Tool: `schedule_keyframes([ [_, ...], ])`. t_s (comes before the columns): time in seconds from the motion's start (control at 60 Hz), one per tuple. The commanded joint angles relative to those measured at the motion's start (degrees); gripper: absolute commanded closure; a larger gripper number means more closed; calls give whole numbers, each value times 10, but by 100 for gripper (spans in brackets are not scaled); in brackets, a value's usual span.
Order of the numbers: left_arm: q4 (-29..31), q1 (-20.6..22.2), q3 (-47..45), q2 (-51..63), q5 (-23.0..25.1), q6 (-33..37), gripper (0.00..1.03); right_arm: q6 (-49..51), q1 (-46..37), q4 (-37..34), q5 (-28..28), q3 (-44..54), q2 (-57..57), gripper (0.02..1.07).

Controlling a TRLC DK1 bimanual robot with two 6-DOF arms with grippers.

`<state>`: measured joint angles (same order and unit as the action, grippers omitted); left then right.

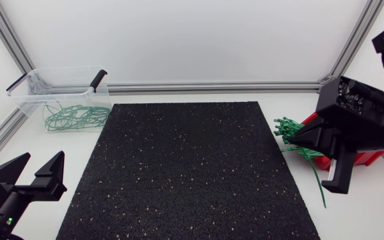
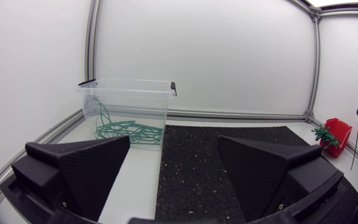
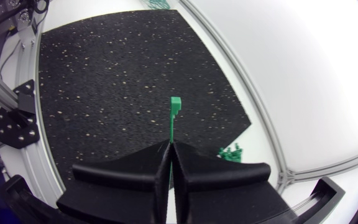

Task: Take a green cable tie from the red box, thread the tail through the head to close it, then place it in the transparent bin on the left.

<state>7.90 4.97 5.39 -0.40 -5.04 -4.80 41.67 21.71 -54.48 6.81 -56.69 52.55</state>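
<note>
My right gripper (image 3: 170,148) is shut on a green cable tie (image 3: 174,118), whose head sticks out ahead of the fingertips. In the head view this gripper (image 1: 297,139) hovers by the red box (image 1: 369,159), and the tie's tail (image 1: 319,183) hangs down beside the mat. A bundle of green ties (image 1: 287,129) pokes out of the box. The transparent bin (image 1: 29,97) stands at the far left with several closed green ties (image 1: 72,117) inside. My left gripper (image 1: 39,175) rests open and empty at the near left, its fingers (image 2: 98,171) pointing towards the bin (image 2: 129,99).
A black speckled mat (image 1: 185,167) covers the middle of the table. Aluminium frame rails (image 1: 212,87) run along the back and side edges. The red box (image 2: 339,134) sits by the right rail.
</note>
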Motion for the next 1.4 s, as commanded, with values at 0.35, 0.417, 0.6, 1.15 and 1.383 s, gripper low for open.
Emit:
schedule_keyframes([
  [0.35, 13, 35, -20, -5, 14, -3, 5, -66, 23, -63, 194, -9, 158, 101],
  [0.417, 12, 32, -16, -5, 24, -2, 5, -60, 19, -74, 240, -19, 178, 101],
  [0.6, -3, 21, 2, 12, 55, -9, 5, -44, 38, -94, 349, -52, 215, 101],
  [1.15, -25, -57, 189, 298, 370, -149, 5, -114, 29, -12, 581, -75, 297, 101],
  [1.383, -122, -22, 307, 508, 559, -174, 7, -120, 16, 36, 670, -84, 353, 101],
])
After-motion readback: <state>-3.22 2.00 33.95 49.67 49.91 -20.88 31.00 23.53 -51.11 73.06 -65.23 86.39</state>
